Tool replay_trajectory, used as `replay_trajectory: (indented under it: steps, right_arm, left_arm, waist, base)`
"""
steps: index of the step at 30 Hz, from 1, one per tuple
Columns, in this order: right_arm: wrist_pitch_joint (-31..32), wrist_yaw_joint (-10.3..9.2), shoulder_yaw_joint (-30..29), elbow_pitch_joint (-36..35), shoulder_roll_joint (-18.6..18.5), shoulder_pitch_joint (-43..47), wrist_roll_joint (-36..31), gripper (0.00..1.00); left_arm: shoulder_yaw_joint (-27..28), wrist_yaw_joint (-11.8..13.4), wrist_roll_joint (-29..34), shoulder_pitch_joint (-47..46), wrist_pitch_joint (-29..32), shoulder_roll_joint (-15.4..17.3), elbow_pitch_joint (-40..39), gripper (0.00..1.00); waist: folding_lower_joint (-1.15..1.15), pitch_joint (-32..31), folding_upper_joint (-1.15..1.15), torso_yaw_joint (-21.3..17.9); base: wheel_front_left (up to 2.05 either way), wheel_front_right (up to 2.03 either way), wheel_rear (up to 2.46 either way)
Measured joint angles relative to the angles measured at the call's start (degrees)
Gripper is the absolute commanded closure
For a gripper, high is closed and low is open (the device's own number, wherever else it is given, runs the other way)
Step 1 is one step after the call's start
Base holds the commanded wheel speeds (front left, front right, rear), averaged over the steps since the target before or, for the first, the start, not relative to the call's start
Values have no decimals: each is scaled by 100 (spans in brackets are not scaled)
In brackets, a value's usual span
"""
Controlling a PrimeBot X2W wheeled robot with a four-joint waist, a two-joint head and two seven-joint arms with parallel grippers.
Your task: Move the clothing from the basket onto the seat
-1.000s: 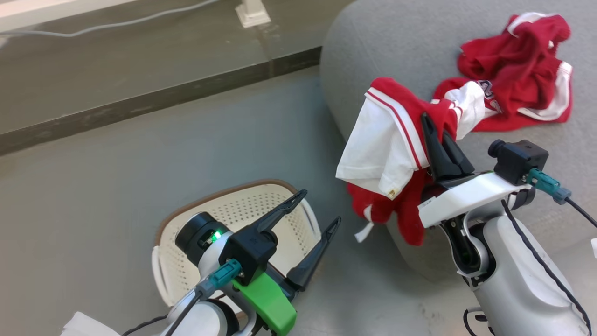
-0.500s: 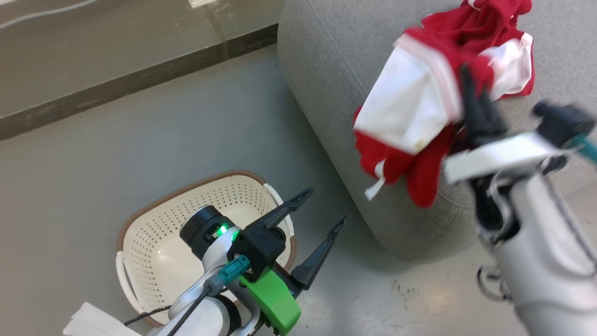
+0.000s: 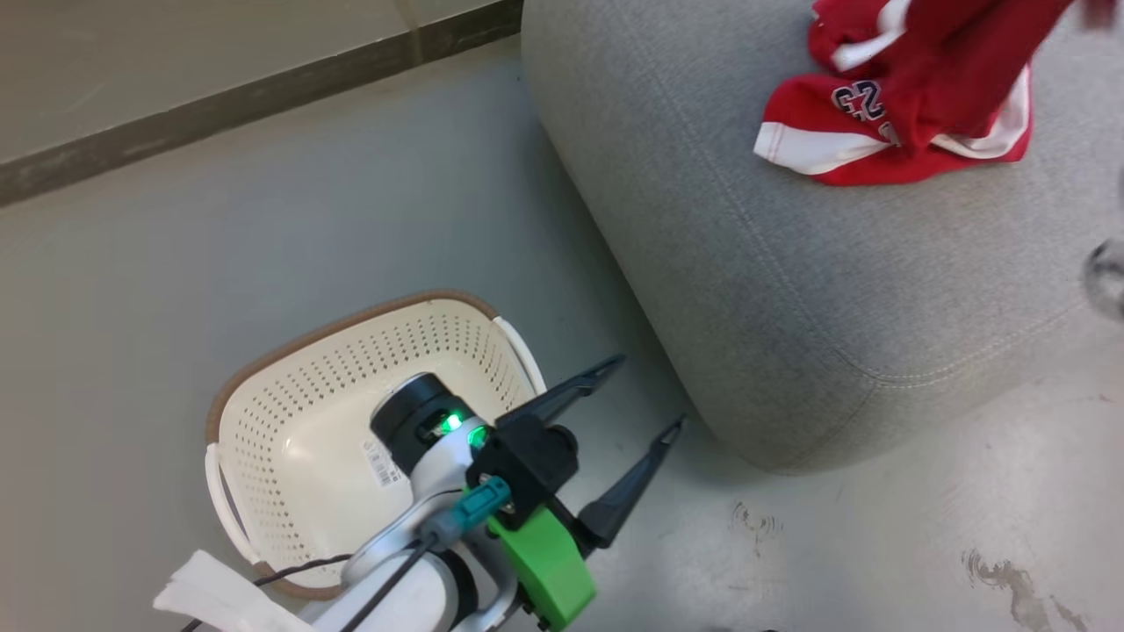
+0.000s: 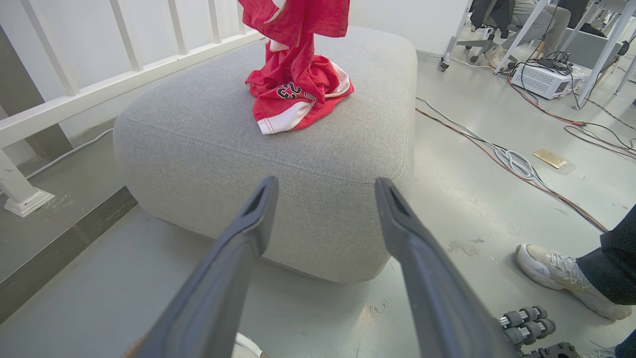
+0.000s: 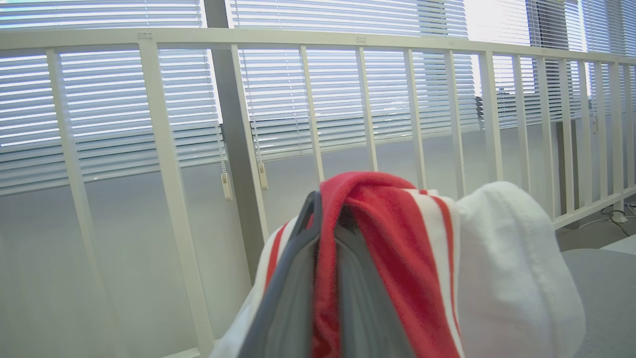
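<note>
While the basket (image 3: 263,373) on the floor stands empty, one lettered red garment (image 3: 878,145) lies near the seat's (image 3: 790,307) middle. The right fingers (image 5: 293,278), closed on a second garment (image 5: 397,258), hold it above the first, unreleased; the left fingers (image 4: 233,268) are spread, empty.

Bright red soft sports garment (image 3: 817,114), white hem, dark numerals, lying on the plain mid-grey fabric sofa cushion (image 3: 790,290). Cream perforated plastic basket (image 3: 351,369), dotted all over, brown rim. Second red cloth garment (image 5: 392,258): white stripes, big white panel.
</note>
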Motion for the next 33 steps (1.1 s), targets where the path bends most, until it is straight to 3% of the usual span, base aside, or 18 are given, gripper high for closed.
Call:
replay_trajectory:
  steps: [8, 15, 24, 33]
  right_arm:
    - [225, -86, -244, 565, -621, -631, -56, 100]
    - [320, -100, -353, 1236, -815, -833, -57, 100]
    - [291, -191, -459, 2117, -721, -808, -22, 100]
    - [209, -200, -552, 3011, -323, -453, 181, 100]
  left_arm:
    - [-265, -26, 0, -225, 56, -166, -25, 0]
    - [-365, -45, 2, -476, 59, -174, -77, 0]
    - [-337, -46, 52, -718, 75, -126, -75, 0]
    - [-336, -47, 52, -815, 48, -40, 43, 0]
  waist:
    - [0, 220, 0, 228]
    - [0, 525, 0, 465]
    - [0, 933, 0, 685]
    - [0, 1124, 0, 777]
  base:
    - [0, 0, 0]
    - [0, 0, 0]
    - [0, 0, 0]
    - [0, 0, 0]
